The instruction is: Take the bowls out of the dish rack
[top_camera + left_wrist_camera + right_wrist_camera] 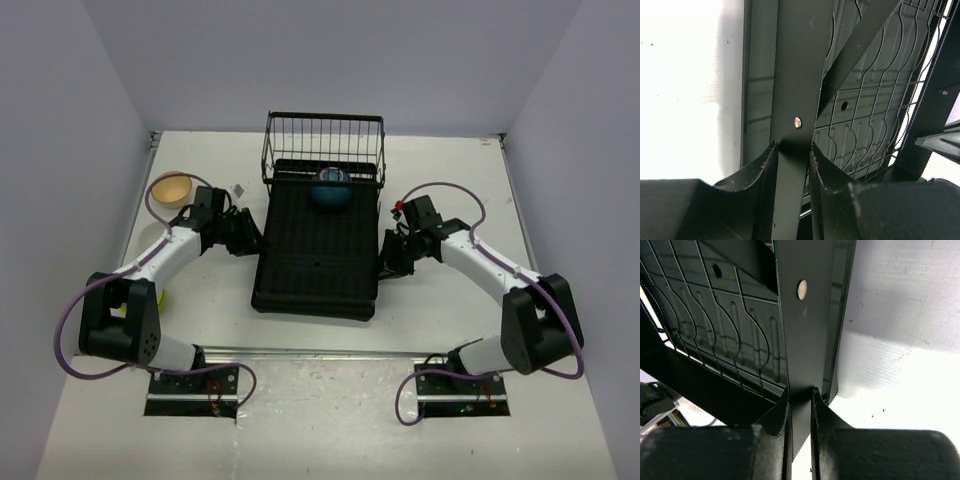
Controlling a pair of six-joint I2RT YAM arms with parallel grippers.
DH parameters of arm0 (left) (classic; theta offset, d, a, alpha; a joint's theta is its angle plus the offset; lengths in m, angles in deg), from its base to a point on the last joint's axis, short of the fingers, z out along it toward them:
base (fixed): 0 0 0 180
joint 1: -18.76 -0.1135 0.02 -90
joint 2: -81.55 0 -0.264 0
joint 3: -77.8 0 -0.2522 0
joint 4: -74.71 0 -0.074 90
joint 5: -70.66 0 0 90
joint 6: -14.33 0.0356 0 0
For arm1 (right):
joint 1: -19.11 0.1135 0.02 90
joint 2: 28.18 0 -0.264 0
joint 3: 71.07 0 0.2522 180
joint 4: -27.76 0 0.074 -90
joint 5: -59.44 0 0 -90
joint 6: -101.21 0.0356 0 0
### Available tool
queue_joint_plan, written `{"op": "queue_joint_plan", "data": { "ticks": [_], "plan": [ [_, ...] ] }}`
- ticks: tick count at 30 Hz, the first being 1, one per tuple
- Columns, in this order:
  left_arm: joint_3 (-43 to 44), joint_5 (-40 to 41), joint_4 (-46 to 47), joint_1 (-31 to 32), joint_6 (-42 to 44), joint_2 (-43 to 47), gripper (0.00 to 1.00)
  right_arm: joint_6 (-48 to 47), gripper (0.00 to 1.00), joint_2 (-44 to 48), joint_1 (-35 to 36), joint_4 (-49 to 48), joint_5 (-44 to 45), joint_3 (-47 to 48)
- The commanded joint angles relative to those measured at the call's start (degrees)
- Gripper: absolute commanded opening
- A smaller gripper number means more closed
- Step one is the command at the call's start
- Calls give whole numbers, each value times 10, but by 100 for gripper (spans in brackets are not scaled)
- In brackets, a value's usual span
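Left gripper (792,150) is clamped on the left side edge of the dish rack (318,250). In the left wrist view both fingers (765,172) sit tight against a flat black bar with no gap showing, so it's closed to about bar thickness. Right gripper (801,392) is doing the same on the rack's right edge, jaws nearly together and pinching the bar. Neither holds a bowl. The rack sits mid-table (440,160), wire basket (323,135) at the far end, with the arms reaching in from either side. The dark blue bowl (331,190) is inside the rack at the far end of the ribbed tray, just in front of the basket, and looks tipped on its side rather than flat, though I can't be sure from above. The cream bowl (171,188) is already out, upright on the table at far left, well apart from the rack. A yellow-green sliver (162,297) shows beside the left arm, too hidden to identify. Handling, as a judgement: the bowls look small, rigid and smooth, so light but slippery, and a hard drop could chip one. Best hold is across the rim, one finger inside and one outside the wall, not around the full body. The rack looks stiff but wide, so two edge grips make sense for steadying it. One gripper must let go and open wider than now before it can reach the blue bowl.
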Motion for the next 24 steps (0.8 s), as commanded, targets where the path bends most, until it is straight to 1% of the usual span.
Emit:
{"op": "queue_joint_plan", "data": {
  "ticks": [1,2,6,9,17,24],
  "plan": [
    [-5,-4,17,21,-20,-15,26,38,0,-26,-2,-42,-13,7],
    [-4,17,8,20,-20,-17,25,35,0,-31,-2,-38,-11,11],
    [17,39,-3,18,-16,-40,24,28,0,-54,-2,-30,-10,34],
    [39,37,-3,17,-14,-87,23,26,0,-76,-2,-23,-5,61],
    [77,26,19,17,-21,-152,22,20,0,-128,-10,-12,1,112],
    [58,16,45,17,-33,-171,22,11,0,-162,-61,2,3,163]
  ]
}}
